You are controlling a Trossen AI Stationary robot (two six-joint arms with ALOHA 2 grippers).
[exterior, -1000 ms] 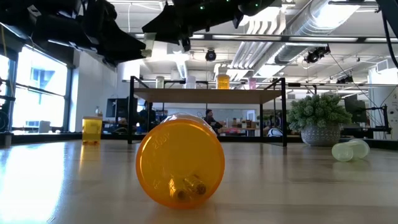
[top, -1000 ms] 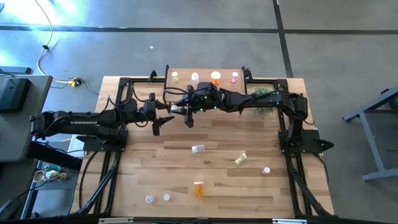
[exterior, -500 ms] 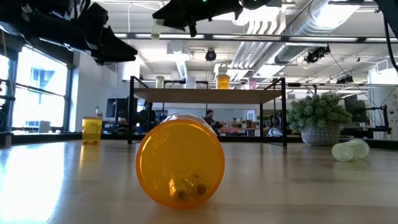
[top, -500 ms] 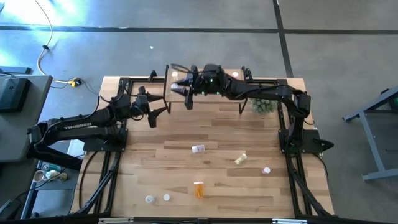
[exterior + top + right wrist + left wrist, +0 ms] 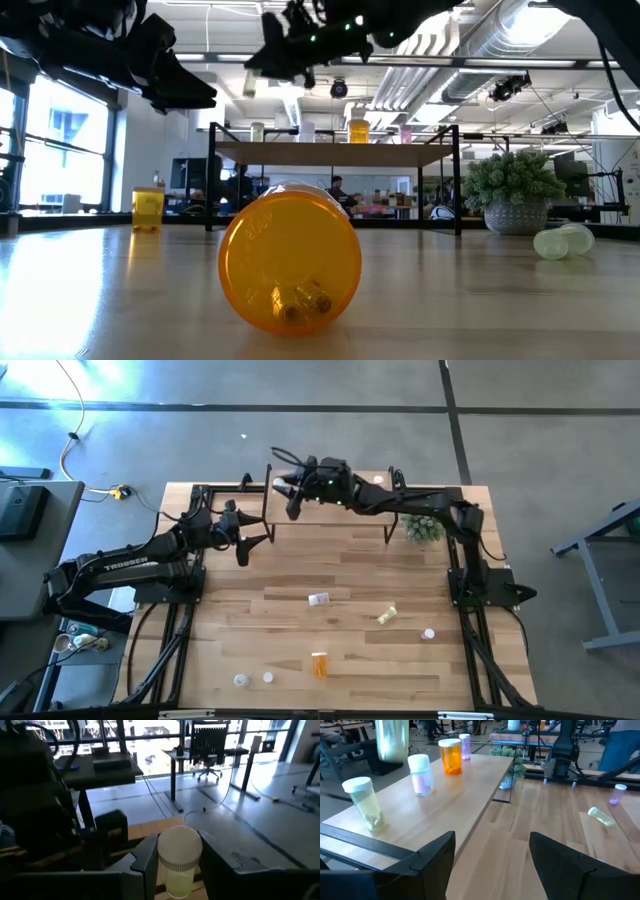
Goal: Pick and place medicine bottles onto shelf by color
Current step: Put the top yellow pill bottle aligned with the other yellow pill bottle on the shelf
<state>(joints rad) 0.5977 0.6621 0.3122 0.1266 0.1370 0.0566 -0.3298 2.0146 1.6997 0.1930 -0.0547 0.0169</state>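
Observation:
My right gripper point(image 5: 288, 487) is shut on a yellow-green bottle with a white cap point(image 5: 179, 860), above the left end of the shelf point(image 5: 352, 512). The held bottle also shows in the left wrist view point(image 5: 392, 740). On the shelf stand a yellow-green bottle point(image 5: 366, 802), a pale pink one point(image 5: 421, 774), an orange one point(image 5: 450, 756) and a pink one point(image 5: 465, 746). My left gripper point(image 5: 245, 542) is open and empty, just off the shelf's left end on its near side. My right gripper pinches the yellow-green bottle between its two fingers point(image 5: 148, 856), on the bottle's sides just under the white cap point(image 5: 180, 845). The fingers come roughly level from the table's right. The bottle stands about upright, cap up, clear of the shelf top.
On the table lie a whitish bottle point(image 5: 318, 599), a yellow-green one point(image 5: 386, 615), a pink one point(image 5: 428, 632), an orange one point(image 5: 319, 664) and two white-capped ones point(image 5: 254, 679). A green plant point(image 5: 422, 526) stands by the shelf's right end.
My right gripper has carried the yellow-green bottle from the near side of the shelf toward the table's far edge and left, to above the shelf's left end, and come up a little. My left gripper has drawn back a little toward the table's left edge.

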